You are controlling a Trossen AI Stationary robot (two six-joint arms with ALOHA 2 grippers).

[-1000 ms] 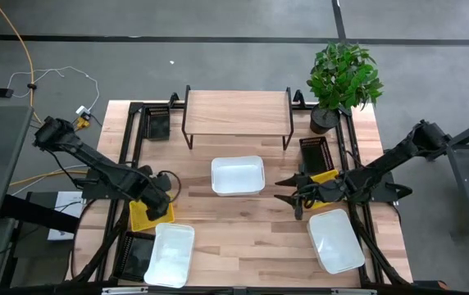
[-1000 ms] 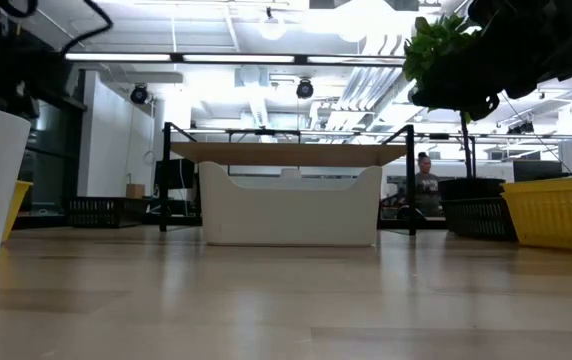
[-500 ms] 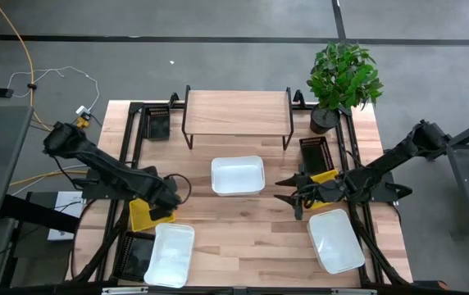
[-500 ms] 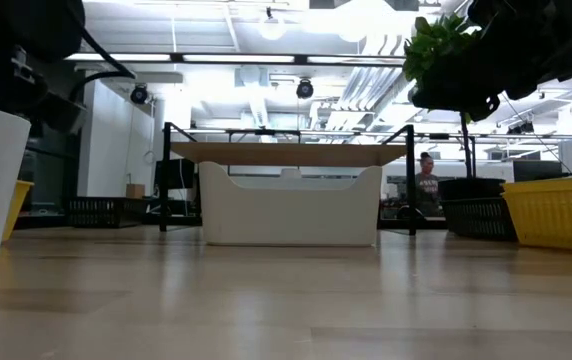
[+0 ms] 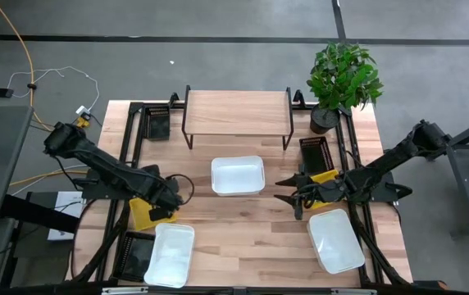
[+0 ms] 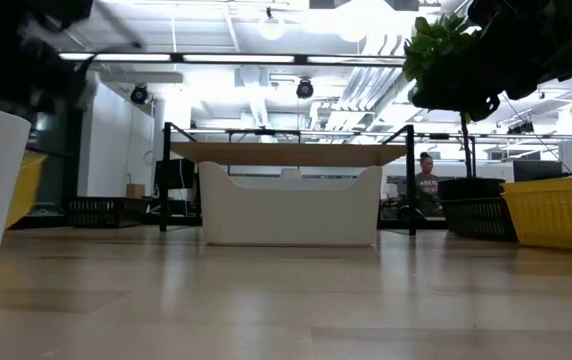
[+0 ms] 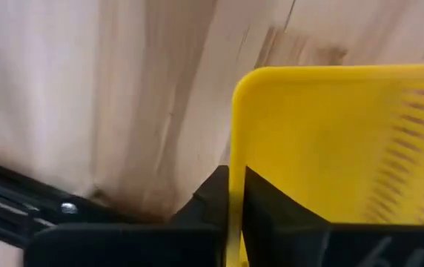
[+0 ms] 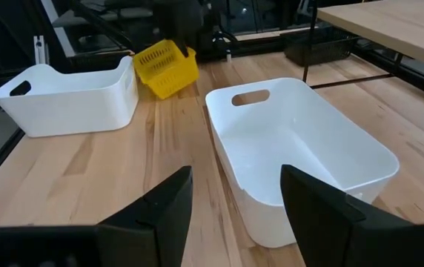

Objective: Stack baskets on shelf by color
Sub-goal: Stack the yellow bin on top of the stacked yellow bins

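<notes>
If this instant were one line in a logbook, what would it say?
left gripper: shut on yellow basket rim, tilted | right gripper: open, facing centre white basket | shelf: nothing on top

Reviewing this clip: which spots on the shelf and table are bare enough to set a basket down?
The shelf top is wholly bare. Bare table lies between the near-left white basket and near-right white basket, in front of the middle white basket. Crowded: the left claw clamping the yellow basket, and around the right claw.

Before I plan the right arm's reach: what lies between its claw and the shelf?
In the high view, bare table lies between the open right claw and the shelf.
</notes>
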